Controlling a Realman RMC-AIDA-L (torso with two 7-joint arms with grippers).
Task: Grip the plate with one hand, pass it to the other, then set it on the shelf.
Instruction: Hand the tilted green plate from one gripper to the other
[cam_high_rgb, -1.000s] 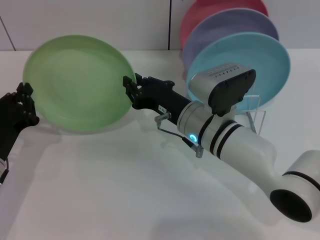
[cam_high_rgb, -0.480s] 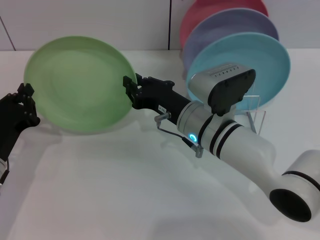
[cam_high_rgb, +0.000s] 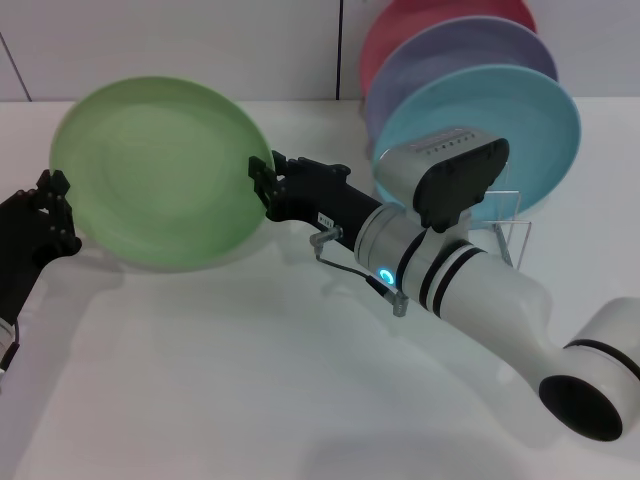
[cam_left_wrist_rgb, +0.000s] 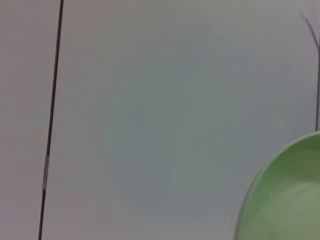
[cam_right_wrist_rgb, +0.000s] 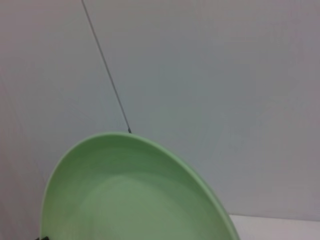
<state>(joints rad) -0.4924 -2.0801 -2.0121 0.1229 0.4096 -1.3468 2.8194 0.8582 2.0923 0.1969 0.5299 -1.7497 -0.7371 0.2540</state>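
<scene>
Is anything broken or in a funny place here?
Nothing looks broken or spilled. The one odd thing is the light green plate, held tilted in the air above the white table, with the right gripper on one edge and the left gripper at the other. The other plates stand in the wire rack.

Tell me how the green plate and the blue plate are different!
The green plate is light green and held in the air, with the right pincer on one edge and the left pincer at the other. The blue plate is turquoise and stands in the wire rack, touched by neither pincer. Both are round, plain, and tipped up on edge.
</scene>
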